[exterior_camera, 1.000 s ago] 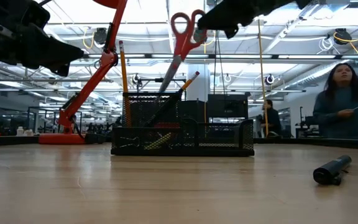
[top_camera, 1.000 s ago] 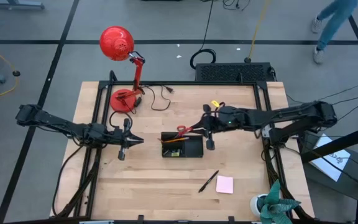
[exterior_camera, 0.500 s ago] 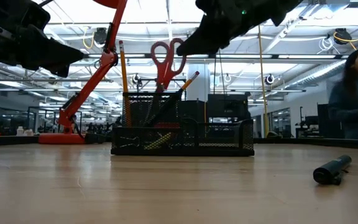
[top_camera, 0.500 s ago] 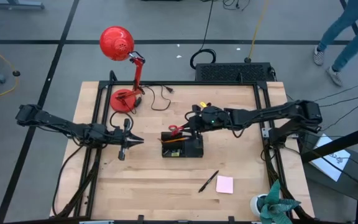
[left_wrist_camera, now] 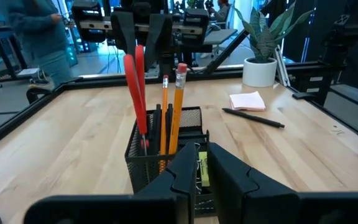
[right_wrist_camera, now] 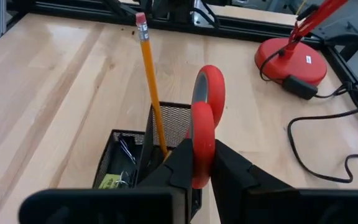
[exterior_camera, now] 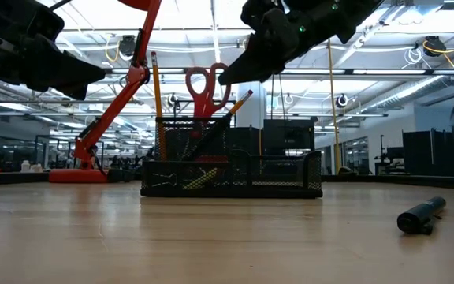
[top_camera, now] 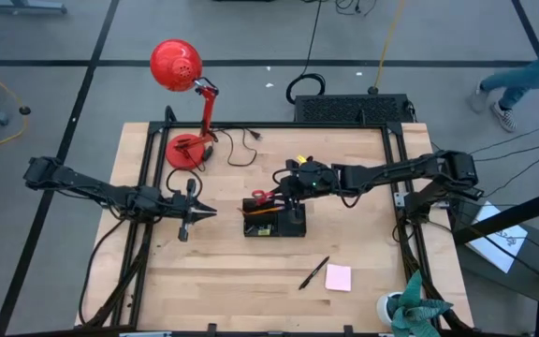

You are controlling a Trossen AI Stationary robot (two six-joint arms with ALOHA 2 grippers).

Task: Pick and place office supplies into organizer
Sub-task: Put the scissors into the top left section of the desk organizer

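Above the organizer (top_camera: 274, 220), near the middle of the counter (top_camera: 223, 281), the right end effector (top_camera: 284, 190) grips the red-handled scissors (exterior_camera: 202, 91) by one handle loop, its fingers pressed against the loop's two sides. The scissors stand nearly upright with their blades down inside the organizer's tall mesh cup, handles sticking out above its rim. In the same cup stand two orange pencils (left_wrist_camera: 171, 106), erasers up, one leaning toward the scissors. A small yellow piece (left_wrist_camera: 203, 169) lies in a low compartment of the organizer. Beside the organizer, toward the counter's front edge, a black pen (top_camera: 313, 272) lies flat, with the pink sticky-note pad (top_camera: 338, 277) just next to it. The left end effector (top_camera: 195, 212) hovers off to the organizer's left, well apart from it, fingers nearly together and holding nothing. Behind the organizer stands a red desk lamp (top_camera: 187, 103).
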